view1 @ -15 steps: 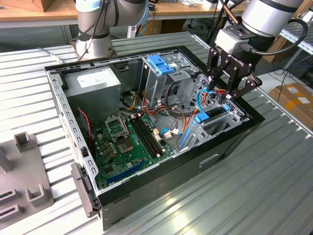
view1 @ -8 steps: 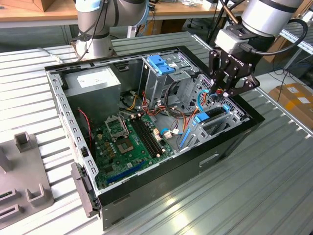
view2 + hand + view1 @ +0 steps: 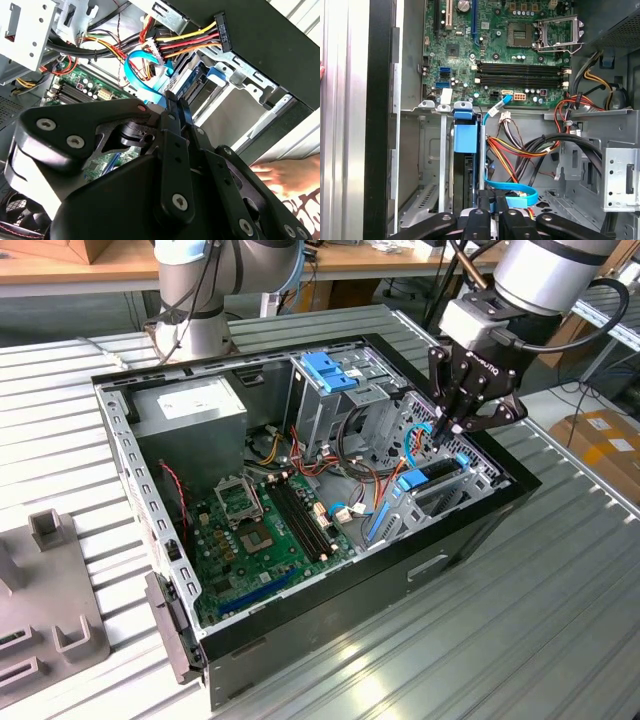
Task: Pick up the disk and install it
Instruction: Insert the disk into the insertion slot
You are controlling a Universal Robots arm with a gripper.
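The disk sits on edge in the drive bay at the front corner of the open computer case, on the exterior view's right. Its blue end tab points toward the motherboard, and the grey body runs back between the metal rails. In the second wrist view the disk lies just past my fingertips. My gripper hangs right above the bay with its fingers nearly closed, and a thin blue flat cable seems held between them. My gripper stands beside the disk, with that thin blue flat cable at its fingertips.
A blue bracket with a silver cage stands at the back of the case. Bundled power wires cross beside the bay. The motherboard covers the case floor. A person's hand rests outside the case. A second arm's base stands behind.
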